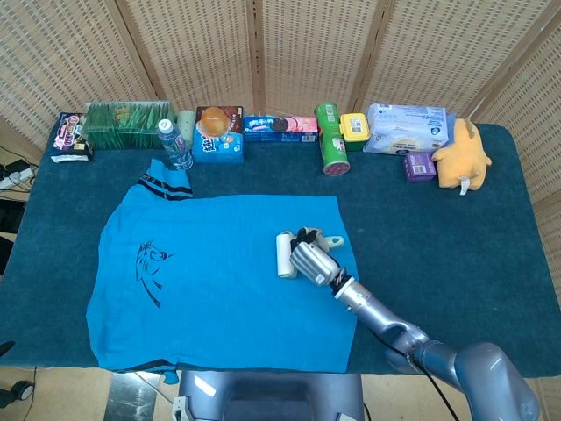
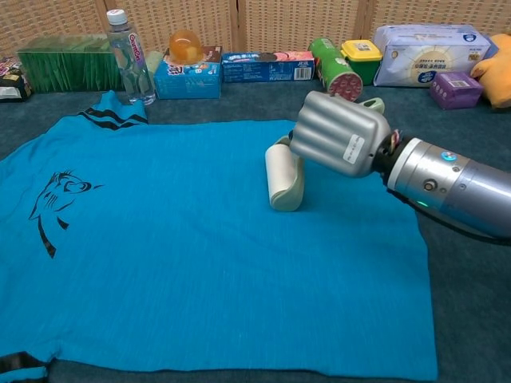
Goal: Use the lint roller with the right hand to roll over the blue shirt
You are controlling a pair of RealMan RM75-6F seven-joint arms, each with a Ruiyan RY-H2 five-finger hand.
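Blue shirt lies flat, cat print far on its left, lint roller resting on the right half, w/ the right hand just right of it, clenched round the handle. Left hand isn't visible. Imo for a good pass: keep the drum flat on the fabric, steady light pressure, straight line toward the print so the cloth doesn't bunch.

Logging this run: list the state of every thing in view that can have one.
blue shirt: spread flat on the table, printed side up.
lint roller: on the shirt, held by the right hand.
right hand: grips the roller's handle.
water bottle: upright, capped.
green can: lying on its side.
Left hand: not in view.
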